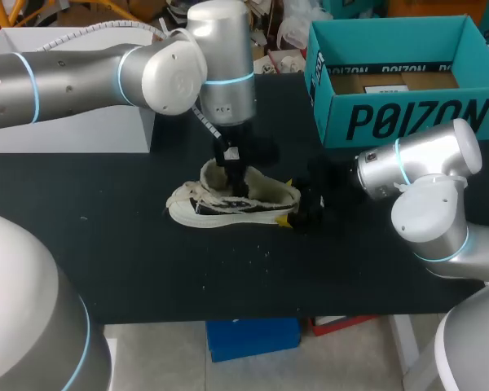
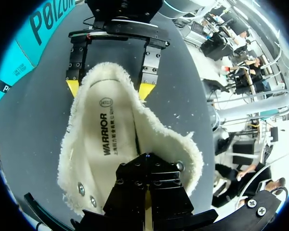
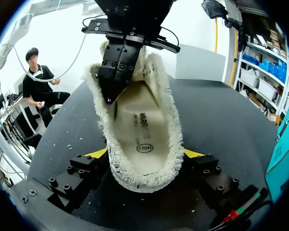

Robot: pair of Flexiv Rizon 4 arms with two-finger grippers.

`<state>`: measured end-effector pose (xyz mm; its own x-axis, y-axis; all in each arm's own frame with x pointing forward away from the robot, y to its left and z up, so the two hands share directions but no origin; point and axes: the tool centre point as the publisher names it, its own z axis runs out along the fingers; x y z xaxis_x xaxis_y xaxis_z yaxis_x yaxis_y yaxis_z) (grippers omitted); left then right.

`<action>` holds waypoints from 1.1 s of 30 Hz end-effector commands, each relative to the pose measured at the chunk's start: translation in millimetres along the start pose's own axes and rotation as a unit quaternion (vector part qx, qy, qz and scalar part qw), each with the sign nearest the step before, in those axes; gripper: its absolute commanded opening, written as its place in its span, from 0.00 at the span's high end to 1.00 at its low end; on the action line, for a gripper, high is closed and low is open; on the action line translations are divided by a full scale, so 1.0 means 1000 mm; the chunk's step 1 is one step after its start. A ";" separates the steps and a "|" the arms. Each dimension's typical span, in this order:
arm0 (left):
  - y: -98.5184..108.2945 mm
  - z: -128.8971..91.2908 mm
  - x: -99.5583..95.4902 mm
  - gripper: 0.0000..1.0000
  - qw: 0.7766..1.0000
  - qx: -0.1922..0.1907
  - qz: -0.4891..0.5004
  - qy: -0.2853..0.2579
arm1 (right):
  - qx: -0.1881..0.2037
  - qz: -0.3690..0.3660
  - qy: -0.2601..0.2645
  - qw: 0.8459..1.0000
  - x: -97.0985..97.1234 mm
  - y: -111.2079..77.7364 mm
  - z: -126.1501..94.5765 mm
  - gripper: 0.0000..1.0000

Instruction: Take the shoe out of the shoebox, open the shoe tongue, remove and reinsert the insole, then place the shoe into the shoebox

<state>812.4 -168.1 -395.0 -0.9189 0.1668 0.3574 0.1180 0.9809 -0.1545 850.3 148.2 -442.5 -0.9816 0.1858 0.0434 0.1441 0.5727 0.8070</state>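
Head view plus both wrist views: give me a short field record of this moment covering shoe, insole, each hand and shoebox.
shoe: fleece-lined sneaker, out of the box, on its sole on the black table, heel toward the right arm
insole: inside the shoe, printed face up
right hand: yellow tips against both sides of the heel, gripping it
left hand: reaches down from above into the shoe's opening; grip not visible
shoebox: teal, open, on the table's far right side

A robot lab is showing here: the left arm [image 1: 65, 77] and right arm [image 1: 432, 195] are hanging over a black table [image 1: 147, 269], a shoebox [image 1: 407, 114] sitting at 1 o'clock.
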 end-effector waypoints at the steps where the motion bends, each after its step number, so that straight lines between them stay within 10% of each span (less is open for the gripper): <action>1: -0.002 0.012 -0.004 1.00 1.000 -0.001 -0.002 0.004 | 0.001 0.001 0.000 1.000 -0.001 -0.001 0.000 1.00; 14: 0.002 0.019 -0.002 1.00 1.000 0.007 -0.020 -0.014 | 0.001 0.001 0.000 1.000 -0.001 -0.001 0.000 1.00; 17: 0.003 0.016 -0.001 0.65 1.000 0.009 -0.019 -0.022 | 0.001 0.001 0.000 1.000 -0.001 -0.001 0.000 1.00; 20: 0.003 0.013 -0.001 0.62 0.999 0.005 -0.021 -0.033 | 0.001 0.001 0.000 1.000 -0.001 -0.001 0.000 1.00; 33: 0.007 0.018 -0.004 0.72 0.986 -0.090 -0.082 -0.112 | 0.001 0.001 0.000 1.000 -0.001 -0.001 0.000 1.00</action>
<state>821.1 -158.3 -414.7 -0.9768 0.0175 0.2135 0.0172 0.9998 -0.0032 849.5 148.4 -442.4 -0.9818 0.1849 0.0430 0.1432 0.5726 0.8072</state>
